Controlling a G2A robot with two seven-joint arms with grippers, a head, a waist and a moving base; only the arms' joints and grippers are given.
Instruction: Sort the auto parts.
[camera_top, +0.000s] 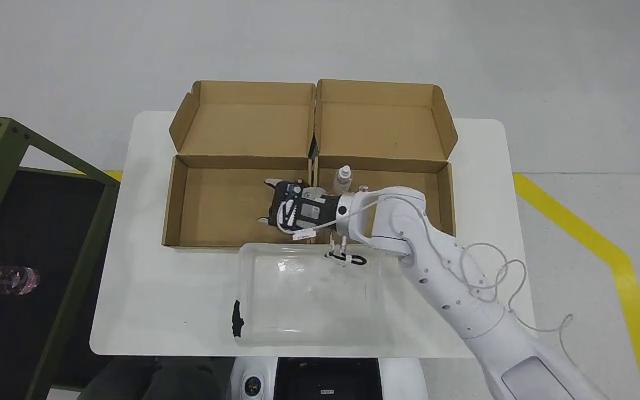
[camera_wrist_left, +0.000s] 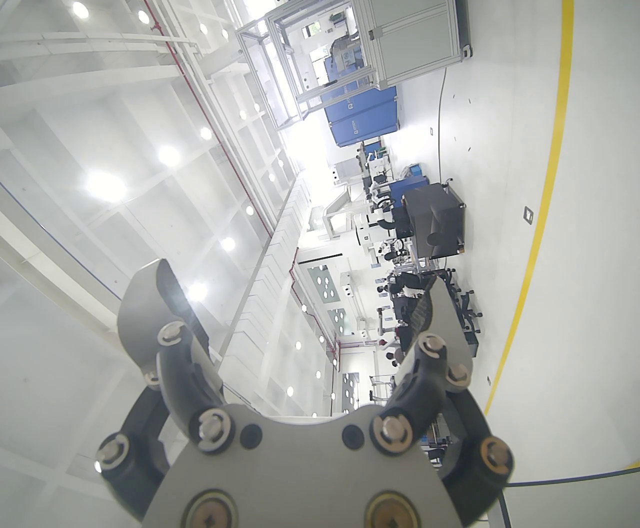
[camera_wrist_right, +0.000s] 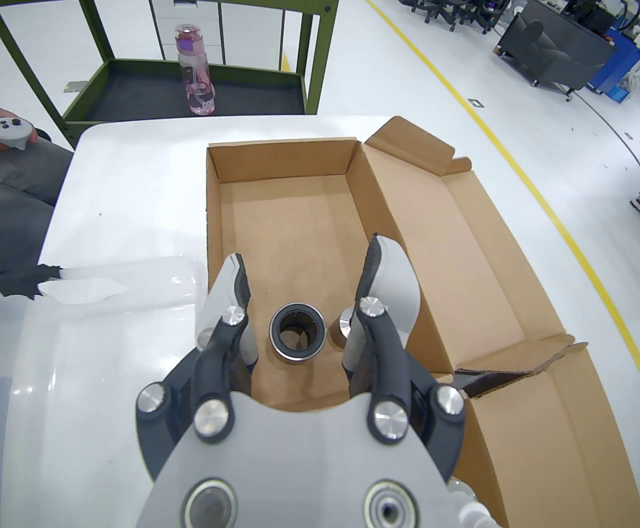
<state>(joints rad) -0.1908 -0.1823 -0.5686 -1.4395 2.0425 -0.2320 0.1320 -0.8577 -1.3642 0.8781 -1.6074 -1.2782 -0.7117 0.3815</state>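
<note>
My right gripper (camera_wrist_right: 305, 250) hangs with fingers apart over the cardboard box (camera_wrist_right: 285, 215), bearing ring (camera_wrist_right: 298, 332) lying loose beneath it — drop looks done, so next I'd lift clear.

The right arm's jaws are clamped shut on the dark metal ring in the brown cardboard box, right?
No, the jaws stand open; the dark metal ring lies untouched between them in the brown cardboard box. The right wrist view shows it.
</note>
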